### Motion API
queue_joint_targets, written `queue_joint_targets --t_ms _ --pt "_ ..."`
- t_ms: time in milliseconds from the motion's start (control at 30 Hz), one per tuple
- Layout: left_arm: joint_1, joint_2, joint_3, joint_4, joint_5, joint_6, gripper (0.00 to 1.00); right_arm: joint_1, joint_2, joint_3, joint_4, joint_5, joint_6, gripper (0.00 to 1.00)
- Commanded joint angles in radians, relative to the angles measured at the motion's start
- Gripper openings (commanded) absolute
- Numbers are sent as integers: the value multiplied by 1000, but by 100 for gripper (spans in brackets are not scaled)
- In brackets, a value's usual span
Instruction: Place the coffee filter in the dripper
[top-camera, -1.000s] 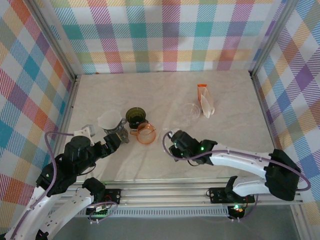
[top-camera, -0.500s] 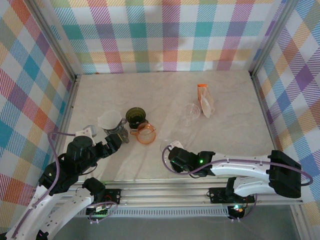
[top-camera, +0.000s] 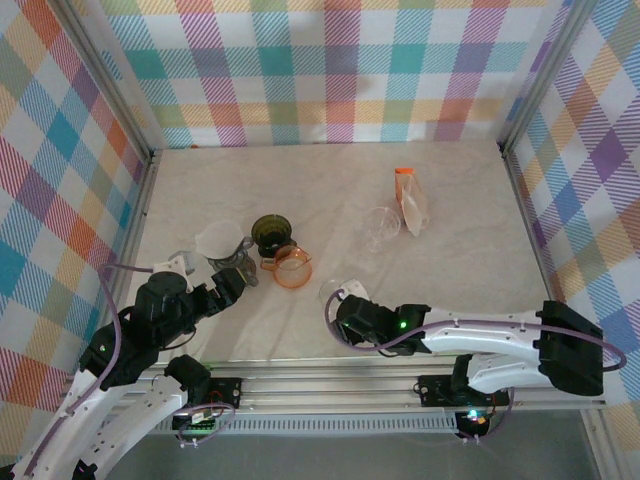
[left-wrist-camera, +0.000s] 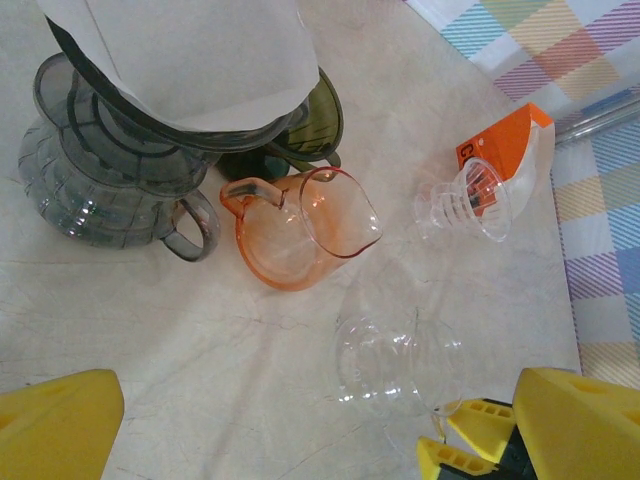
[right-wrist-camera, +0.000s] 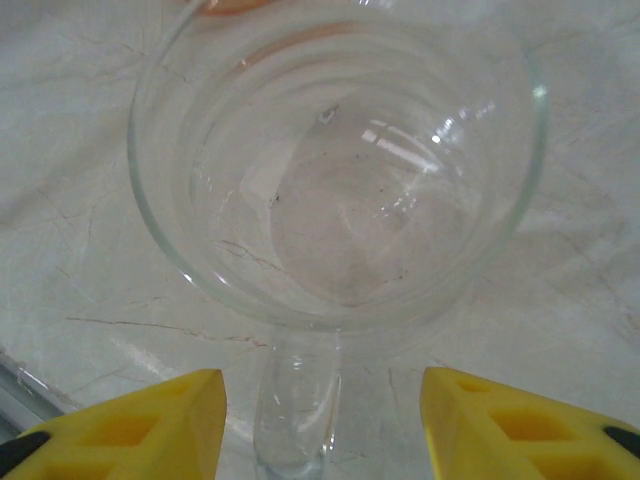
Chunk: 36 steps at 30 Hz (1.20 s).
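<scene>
A white paper coffee filter (left-wrist-camera: 190, 60) (top-camera: 217, 239) rests in the mouth of a smoky grey dripper (left-wrist-camera: 95, 175) (top-camera: 236, 266) at the table's left. My left gripper (top-camera: 232, 283) (left-wrist-camera: 320, 440) hangs open just in front of it, nothing between its fingers. A clear glass jug (right-wrist-camera: 335, 165) (top-camera: 332, 292) (left-wrist-camera: 400, 362) stands upright near the front middle. My right gripper (right-wrist-camera: 320, 420) (top-camera: 342, 303) is open, its yellow fingers either side of the glass handle (right-wrist-camera: 298, 410) with a gap on both sides.
An orange translucent jug (top-camera: 292, 268) (left-wrist-camera: 300, 235) and a dark green dripper (top-camera: 270, 232) stand beside the grey one. Farther right lie a clear dripper (top-camera: 381, 224) (left-wrist-camera: 470, 198) and an orange-topped filter packet (top-camera: 410, 200). Plaid walls close three sides.
The right arm drew back toward the near edge with the clear glass jug, then its jaws opened and let go of the handle. The left arm barely moved.
</scene>
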Motion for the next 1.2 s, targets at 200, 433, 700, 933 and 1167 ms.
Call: queue_joint_targets --t_ms 200,433,700,933,1167 --pt "10 6 -14 41 8 -2 100 -286 -207 101 -106 -5 -120 59" --pt "10 10 -25 48 12 -4 100 -720 -176 159 -80 -290 -160 59" --pt "10 22 -26 52 15 -3 100 -846 104 259 -15 -421 -159 60" --pt "10 33 -28 59 16 0 100 -856 263 348 -6 -364 -137 61" --pt "10 49 -25 65 15 2 100 -893 374 405 3 -341 -68 63"
